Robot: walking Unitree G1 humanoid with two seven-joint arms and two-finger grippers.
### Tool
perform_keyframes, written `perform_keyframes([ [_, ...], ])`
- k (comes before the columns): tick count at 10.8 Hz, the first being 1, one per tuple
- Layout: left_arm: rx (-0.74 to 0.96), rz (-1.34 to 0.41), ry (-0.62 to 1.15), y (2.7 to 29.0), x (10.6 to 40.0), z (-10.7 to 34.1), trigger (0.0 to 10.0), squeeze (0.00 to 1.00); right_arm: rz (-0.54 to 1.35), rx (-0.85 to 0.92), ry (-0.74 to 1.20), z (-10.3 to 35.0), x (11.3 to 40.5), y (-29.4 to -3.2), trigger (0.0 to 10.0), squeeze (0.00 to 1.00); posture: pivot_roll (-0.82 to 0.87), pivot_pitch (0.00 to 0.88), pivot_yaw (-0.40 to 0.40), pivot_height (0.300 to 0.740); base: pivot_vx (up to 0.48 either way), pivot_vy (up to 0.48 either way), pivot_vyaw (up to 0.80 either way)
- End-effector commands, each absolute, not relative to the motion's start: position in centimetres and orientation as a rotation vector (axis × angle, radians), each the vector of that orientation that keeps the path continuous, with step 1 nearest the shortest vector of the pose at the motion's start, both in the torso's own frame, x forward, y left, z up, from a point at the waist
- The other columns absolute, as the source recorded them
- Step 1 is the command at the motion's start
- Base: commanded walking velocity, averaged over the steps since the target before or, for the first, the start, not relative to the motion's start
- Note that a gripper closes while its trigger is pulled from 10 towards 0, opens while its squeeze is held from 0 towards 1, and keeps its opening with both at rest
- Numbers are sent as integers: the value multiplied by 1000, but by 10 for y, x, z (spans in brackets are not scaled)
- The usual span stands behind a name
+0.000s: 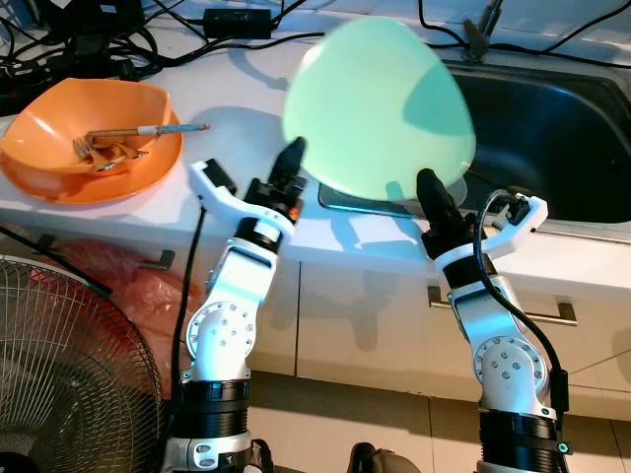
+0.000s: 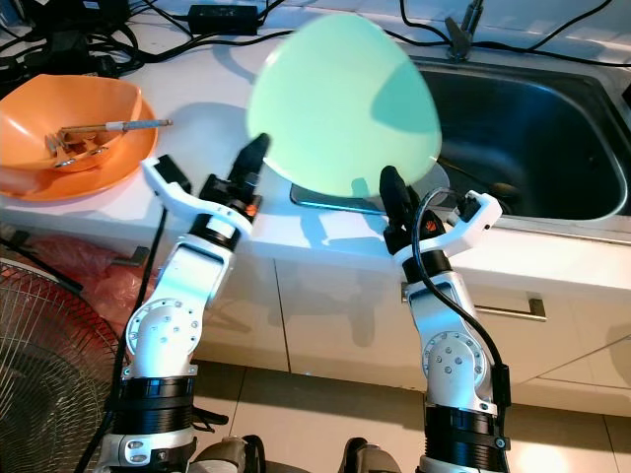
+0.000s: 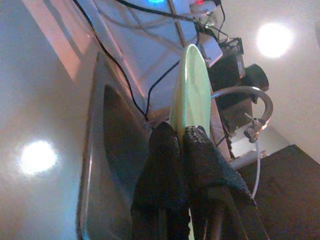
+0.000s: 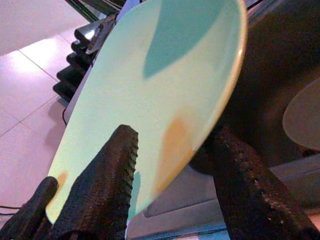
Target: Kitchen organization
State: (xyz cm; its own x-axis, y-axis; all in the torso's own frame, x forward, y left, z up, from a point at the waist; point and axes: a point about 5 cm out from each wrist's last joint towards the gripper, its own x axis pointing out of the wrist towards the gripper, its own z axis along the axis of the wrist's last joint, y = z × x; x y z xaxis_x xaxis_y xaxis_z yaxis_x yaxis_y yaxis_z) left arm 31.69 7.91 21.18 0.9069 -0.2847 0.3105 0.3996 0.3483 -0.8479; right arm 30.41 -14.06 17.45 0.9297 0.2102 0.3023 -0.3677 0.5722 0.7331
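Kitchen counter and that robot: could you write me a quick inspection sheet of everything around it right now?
Surface: white counter with a dark steel sink set in it.
Job's things: light green plate held tilted up above the counter edge, beside the sink.
Clutter: orange bowl on the counter, holding chopsticks and scraps.
Grippers: left gripper shut on the plate's rim; right gripper has its fingers on either side of the plate's opposite edge.
Cables: black cables and a power brick at the counter's back.
Surroundings: fan on the floor; cabinet handle below the counter.
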Motion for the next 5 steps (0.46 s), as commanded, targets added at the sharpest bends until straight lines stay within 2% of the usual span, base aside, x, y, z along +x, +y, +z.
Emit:
perform_keyframes([
  [1,-1191,-554,-184,63,311,235,10000,0,334,905,-209,177,305,-143,10000,0,23,160,-12,740,0,0,0],
  [2,-1192,-557,-183,62,311,236,10000,0,330,907,-216,178,305,-143,10000,0,22,160,-12,740,0,0,0],
  [3,-1193,-559,-182,62,311,236,10000,0,310,910,-222,178,305,-146,2902,0,22,161,-12,740,0,0,0],
  [4,-1191,-557,-181,62,311,235,10000,0,304,911,-226,178,305,-147,0,0,22,161,-12,740,0,0,0],
  [5,-1189,-555,-180,62,311,235,10000,0,306,911,-229,179,305,-147,0,0,23,163,-12,740,0,0,0],
])
